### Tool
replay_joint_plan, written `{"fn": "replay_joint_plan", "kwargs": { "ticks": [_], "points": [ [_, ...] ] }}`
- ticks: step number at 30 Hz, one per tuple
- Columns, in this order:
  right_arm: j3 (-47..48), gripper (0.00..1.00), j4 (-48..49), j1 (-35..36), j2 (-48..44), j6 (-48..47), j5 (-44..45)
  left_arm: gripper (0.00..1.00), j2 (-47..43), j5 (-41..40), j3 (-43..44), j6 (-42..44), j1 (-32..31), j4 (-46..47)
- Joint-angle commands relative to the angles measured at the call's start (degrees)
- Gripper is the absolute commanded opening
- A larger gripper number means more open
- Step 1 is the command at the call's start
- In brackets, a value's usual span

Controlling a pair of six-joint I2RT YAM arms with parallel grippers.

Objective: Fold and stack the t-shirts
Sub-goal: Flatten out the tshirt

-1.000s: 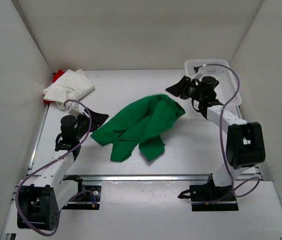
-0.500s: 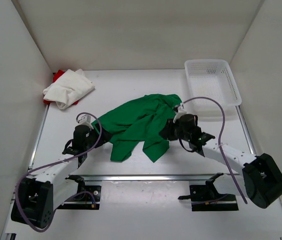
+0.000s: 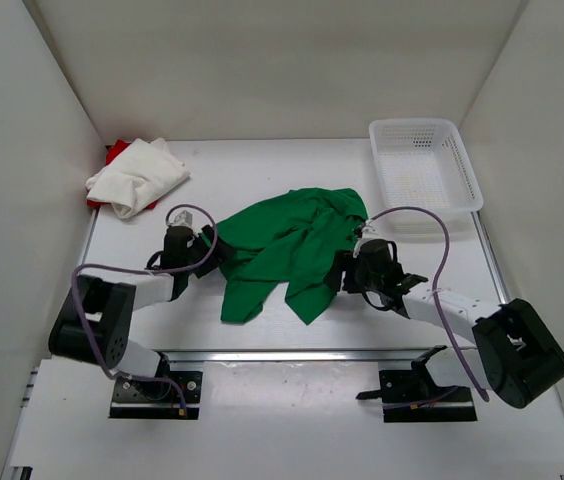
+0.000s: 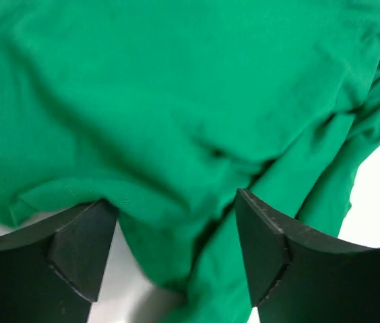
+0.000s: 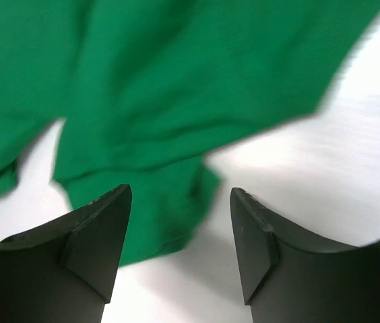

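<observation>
The left gripper (image 4: 173, 232) and right gripper (image 5: 176, 222) flank the crumpled green shirt (image 3: 287, 240), jaws apart, holding nothing. Closing on bunched layers could twist it rather than spread it flat.

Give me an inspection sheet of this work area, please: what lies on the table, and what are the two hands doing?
Surface: white table, bare between the things listed.
Job's things: green t-shirt crumpled in the middle, not folded; off-white t-shirt heaped on the red t-shirt in the far left corner.
Clutter: white mesh basket at the far right, nothing seen in it.
Hands: left hand open at the green t-shirt's left edge; right hand open at its right edge; neither grips cloth.
Cables: left purple cable and right purple cable, each looping free above the table.
Surroundings: plain white walls on three sides.
</observation>
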Motion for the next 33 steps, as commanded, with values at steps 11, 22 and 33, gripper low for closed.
{"fn": "replay_joint_plan", "kwargs": {
  "ticks": [11, 22, 33],
  "points": [
    [6.65, 0.38, 13.63, -12.87, 16.10, 3.43, -7.11, 0.18, 6.63, -0.18, 9.52, -2.07, -0.06, 4.42],
    [8.24, 0.00, 8.39, -8.49, -1.08, -0.69, -4.22, 0.00, -20.15, -0.01, 9.88, 2.67, 5.29, -8.84],
    [4.01, 0.00, -0.51, -13.57, -18.52, 1.15, -4.91, 0.01, -35.06, -1.78, 11.38, 8.92, 8.63, -22.86]
  ]
}}
